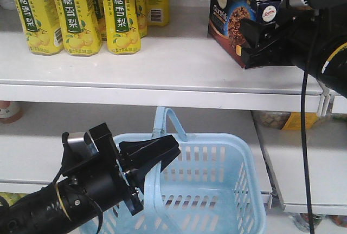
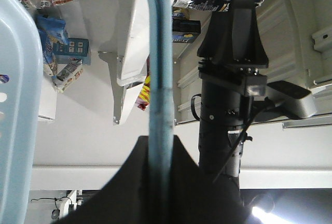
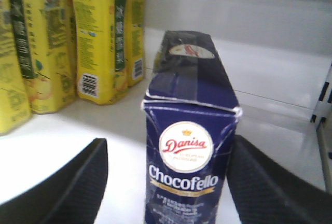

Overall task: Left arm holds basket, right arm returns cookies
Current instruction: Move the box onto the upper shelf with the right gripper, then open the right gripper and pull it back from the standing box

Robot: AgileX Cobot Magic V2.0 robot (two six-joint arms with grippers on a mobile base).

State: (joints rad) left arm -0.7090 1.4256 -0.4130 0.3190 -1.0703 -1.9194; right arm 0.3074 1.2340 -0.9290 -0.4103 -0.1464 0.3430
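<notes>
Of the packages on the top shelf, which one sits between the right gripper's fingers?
The dark navy cookie box; the yellow drink cartons stand apart to its left.

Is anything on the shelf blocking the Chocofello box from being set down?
Nothing visible does. The Chocofello box sits between the right pincer's fingers on bare white shelf; the yellow pear drink cartons stand apart, toward the robot's left.

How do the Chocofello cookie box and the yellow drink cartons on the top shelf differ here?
The cookie box is dark navy with a round white logo; the drink cartons are yellow with green labels. The box stands alone between the right gripper fingers; the cartons stand grouped, untouched. In the front view the box looks tilted and the cartons upright. Both sit at the same white shelf.
</notes>
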